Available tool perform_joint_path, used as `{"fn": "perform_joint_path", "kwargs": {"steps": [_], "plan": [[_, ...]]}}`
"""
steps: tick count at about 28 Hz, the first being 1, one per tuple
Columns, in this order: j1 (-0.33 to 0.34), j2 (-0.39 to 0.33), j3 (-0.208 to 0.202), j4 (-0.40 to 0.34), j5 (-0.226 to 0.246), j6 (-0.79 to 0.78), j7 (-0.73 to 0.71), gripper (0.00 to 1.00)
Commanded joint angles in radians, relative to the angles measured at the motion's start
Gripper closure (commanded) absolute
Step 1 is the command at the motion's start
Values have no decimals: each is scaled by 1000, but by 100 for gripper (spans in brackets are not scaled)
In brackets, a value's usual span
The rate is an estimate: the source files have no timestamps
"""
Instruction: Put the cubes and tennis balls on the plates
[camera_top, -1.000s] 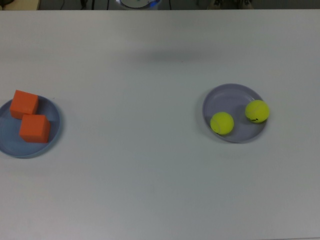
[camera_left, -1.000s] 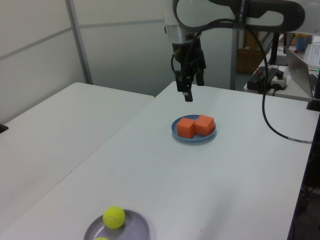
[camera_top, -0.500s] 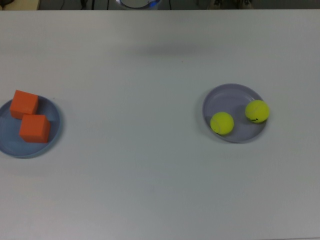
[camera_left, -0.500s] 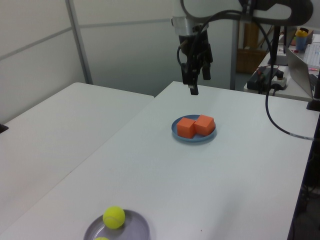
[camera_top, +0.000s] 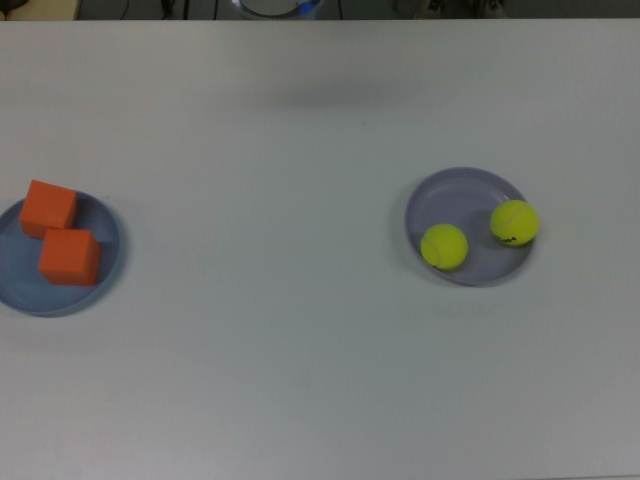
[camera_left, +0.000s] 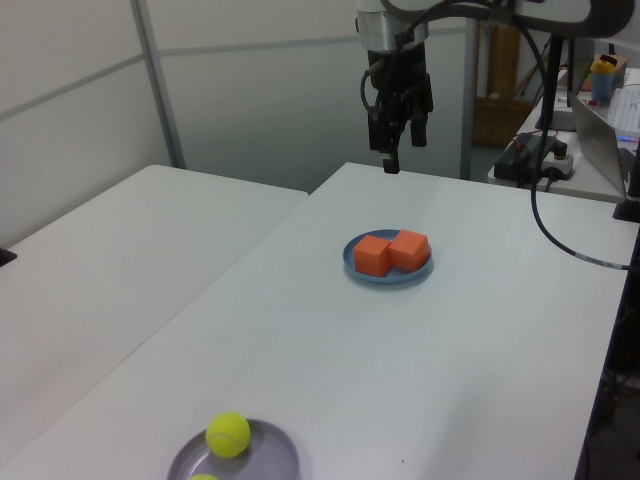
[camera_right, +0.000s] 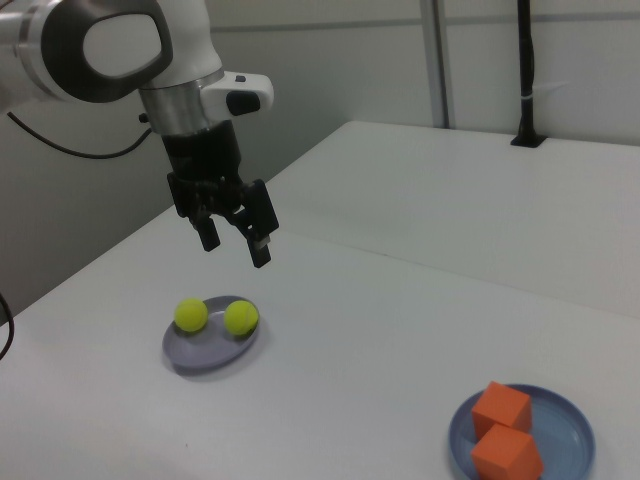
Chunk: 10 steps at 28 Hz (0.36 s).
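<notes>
Two white tables (camera_top: 300, 350) (matte, plain), grey wall panels (camera_left: 250, 90) behind.

My arm (camera_right: 110, 40) is glossy white with dark grey joint panels; my gripper (camera_right: 233, 240) is black, and black cables (camera_left: 545, 180) trail behind.

White table (camera_top: 300, 350) — laptop (camera_left: 600, 125) beyond

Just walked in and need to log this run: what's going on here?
Nothing is being handled. The gripper hangs open and empty above the table. Both orange cubes sit on the blue plate, and both tennis balls sit on the lavender plate. The sorting looks finished.
</notes>
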Motion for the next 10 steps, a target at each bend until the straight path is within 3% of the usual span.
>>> {"fn": "perform_joint_path", "kwargs": {"steps": [1,10], "plan": [[3,-4,-6,14,19,-23,9,0],[0,-9,-5,25,13,-63,9,0]]}}
